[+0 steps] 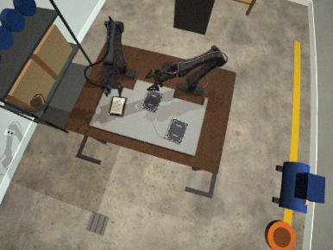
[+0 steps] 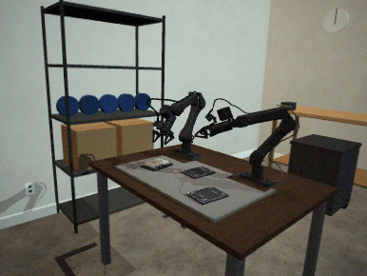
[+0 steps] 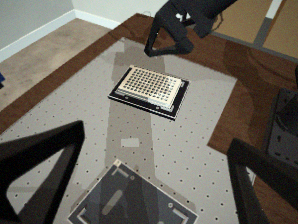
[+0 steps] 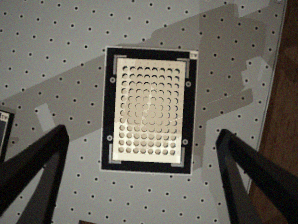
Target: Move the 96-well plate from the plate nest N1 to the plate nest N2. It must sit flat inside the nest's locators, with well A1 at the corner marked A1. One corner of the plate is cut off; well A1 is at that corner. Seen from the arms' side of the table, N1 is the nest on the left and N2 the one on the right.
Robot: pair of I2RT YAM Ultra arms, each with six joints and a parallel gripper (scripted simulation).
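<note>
With the transfer looking all but finished, we are seeing the 96-well plate (image 1: 117, 105) (image 2: 157, 163) (image 3: 150, 86) (image 4: 150, 110) resting within N2 (image 1: 110, 113) (image 2: 156, 169) (image 3: 142, 108) (image 4: 108, 100), its cut corner too unclear to make out. We are holding the right gripper (image 1: 114, 92) (image 2: 161, 142) (image 3: 156, 40) (image 4: 144, 133) and left gripper (image 1: 150, 81) (image 2: 200, 134) (image 3: 156, 137) spread and empty, so next we are checking seating and A1.

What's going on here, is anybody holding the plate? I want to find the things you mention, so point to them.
Neither arm is holding it. The 96-well plate (image 1: 117, 105) (image 2: 157, 163) (image 3: 150, 86) (image 4: 150, 110) sits in the rightmost nest (image 1: 125, 106) (image 3: 182, 102) (image 4: 191, 100), seen from the arms' side, which fits N2. The right gripper (image 1: 114, 91) (image 2: 163, 138) (image 3: 156, 40) (image 4: 144, 133) is open above it; the left gripper (image 1: 150, 81) (image 2: 200, 134) (image 3: 156, 137) is open, off to the side. The plate looks seated, but I can't confirm its cut corner matches A1.
</note>
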